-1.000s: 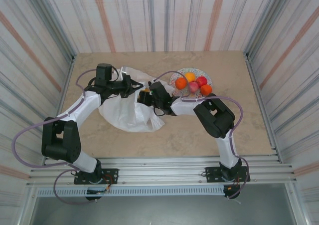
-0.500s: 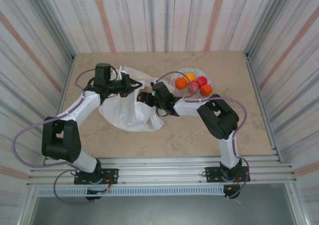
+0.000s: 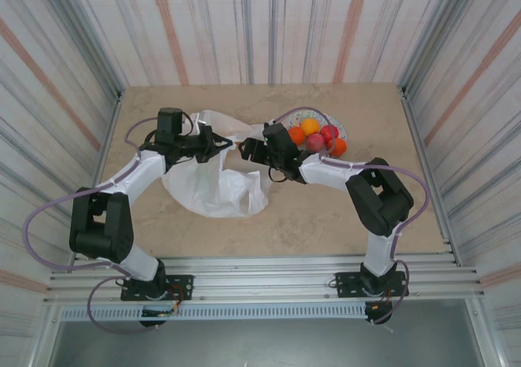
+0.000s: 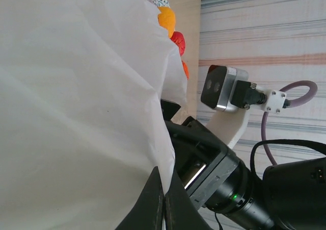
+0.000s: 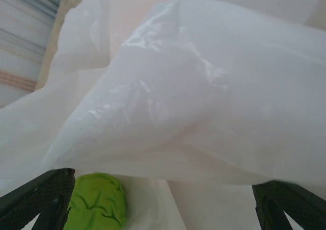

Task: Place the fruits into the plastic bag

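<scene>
The left gripper (image 4: 164, 186) is clenched on a fold of the plastic bag (image 4: 76, 112), its 2 dark fingers (image 4: 152, 204) pinching the thin white film at the bag's edge. From above, that pinch sits at the bag's open mouth. Facing it, the right gripper (image 5: 163, 181) is spread wide and grasps nothing, its 2 fingers (image 5: 41, 199) standing at either side of the wrist view. Between them, just beside the finger at the picture's left edge, 1 green apple (image 5: 97, 202) lies inside the bag beneath a glossy fold. The bag sprawls crumpled on the table (image 3: 366, 212), between the 2 arms. Just to its right, 5 other fruits (image 3: 316, 142), orange, yellow-orange, red and pink, are heaped on a speckled plate (image 3: 324, 116).
</scene>
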